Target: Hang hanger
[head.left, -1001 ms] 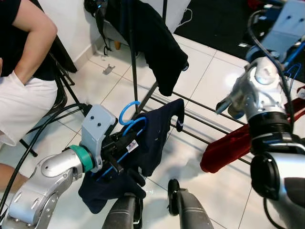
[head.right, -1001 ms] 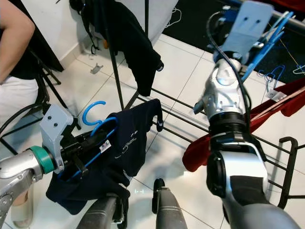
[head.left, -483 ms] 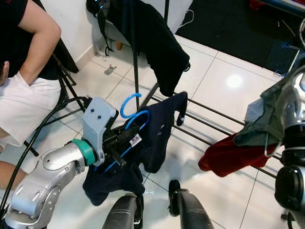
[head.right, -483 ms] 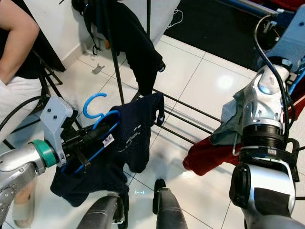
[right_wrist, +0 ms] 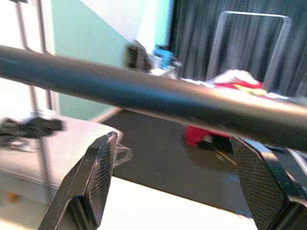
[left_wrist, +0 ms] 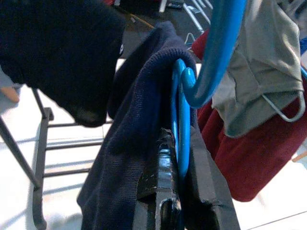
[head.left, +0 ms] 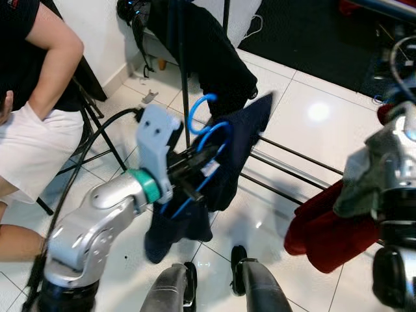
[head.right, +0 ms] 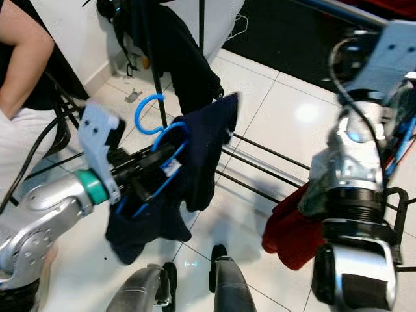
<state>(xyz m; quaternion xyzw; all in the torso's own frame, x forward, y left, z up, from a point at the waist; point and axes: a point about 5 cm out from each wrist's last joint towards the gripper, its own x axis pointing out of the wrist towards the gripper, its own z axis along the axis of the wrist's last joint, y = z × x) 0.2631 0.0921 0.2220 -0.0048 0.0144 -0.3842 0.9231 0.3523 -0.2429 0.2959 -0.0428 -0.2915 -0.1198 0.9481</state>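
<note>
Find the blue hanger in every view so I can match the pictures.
Left eye view: blue hanger, centre, held by the left pincer with a navy garment on it.
Right eye view: blue hanger, left of centre.
Left wrist view: blue hanger, between the fingers.
Right wrist view: not in it.
Shared landmark: the red garment, which the left wrist view has too.

The left arm reaches forward and up across the body, elbow bent, its silver forearm ending in a green wrist ring; the left pincer [head.left: 195, 170] has its black fingers [left_wrist: 163, 191] clamped together. The right arm rises straight up, and the right pincer [right_wrist: 177, 177] holds its fingers [right_wrist: 98, 172] spread wide apart.
</note>
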